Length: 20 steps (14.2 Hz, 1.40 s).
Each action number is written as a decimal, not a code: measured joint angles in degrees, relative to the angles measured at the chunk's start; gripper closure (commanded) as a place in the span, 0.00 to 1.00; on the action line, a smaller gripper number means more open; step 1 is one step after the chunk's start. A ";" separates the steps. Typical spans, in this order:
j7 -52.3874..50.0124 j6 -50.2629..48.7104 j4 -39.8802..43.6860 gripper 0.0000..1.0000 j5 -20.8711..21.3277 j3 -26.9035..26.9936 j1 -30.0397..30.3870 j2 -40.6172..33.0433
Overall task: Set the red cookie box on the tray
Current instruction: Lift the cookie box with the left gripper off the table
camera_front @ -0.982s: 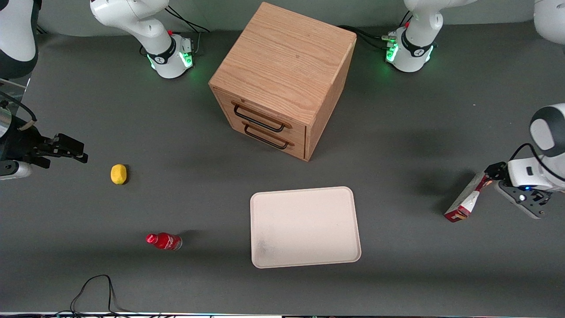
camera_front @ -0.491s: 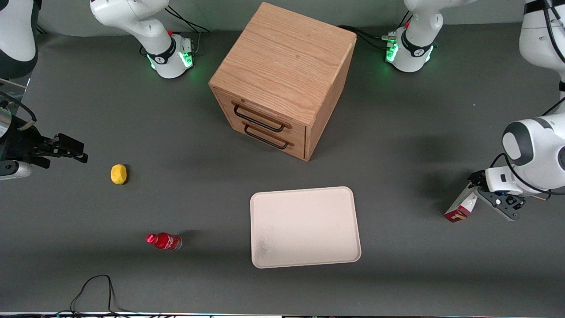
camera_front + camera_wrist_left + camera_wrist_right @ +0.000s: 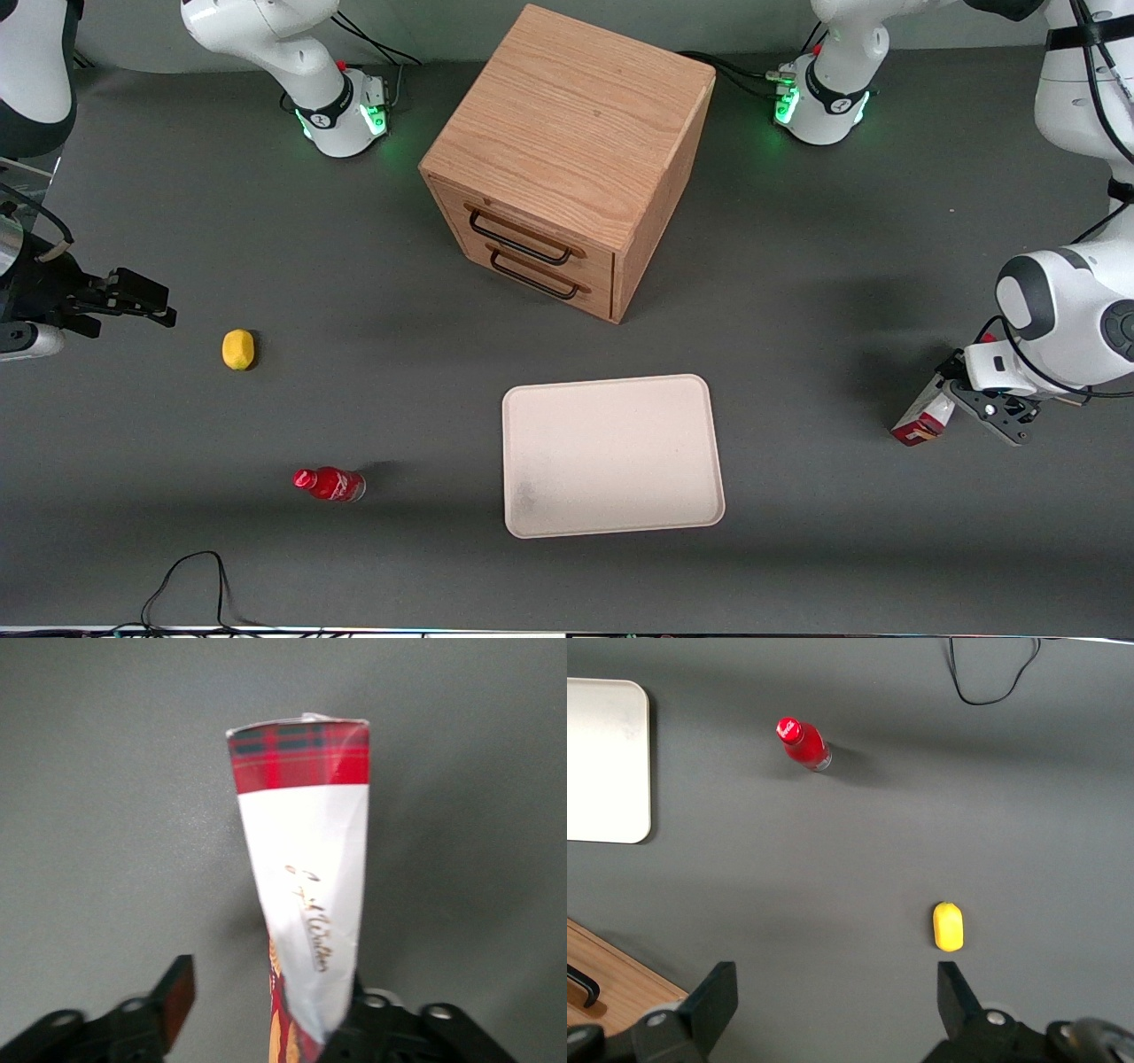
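item 1, wooden drawer cabinet: largest thing on the table, two drawers with dark handles, farther from the front camera than the tray.

item 2, tray: cream, flat, bare, mid-table, well apart from my gripper.

item 3, red cookie box: tartan and white carton at my end of the table, tilted, its lower end on the table. its long axis runs straight away from my wrist; its near end sits between my fingers.

item 4, my gripper: at the box's upper end, spread wide; one finger stands clear of the carton with a gap, the other is at or against it. nothing clamped yet.

item 5, small red bottle and yellow lemon-like object: toward the parked arm's end.

judgement: next i close across the carton's narrow width.
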 measured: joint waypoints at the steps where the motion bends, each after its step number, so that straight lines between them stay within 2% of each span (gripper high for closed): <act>1: -0.10 0.00 0.00 1.00 -0.12 -0.03 0.00 0.00; 10: -1.57 -2.34 1.41 1.00 -0.45 0.00 0.05 -0.76; 15: -1.82 -19.85 8.41 1.00 -0.47 0.09 0.08 -9.46; 20: -3.25 -40.86 20.09 1.00 1.37 0.16 0.06 -16.22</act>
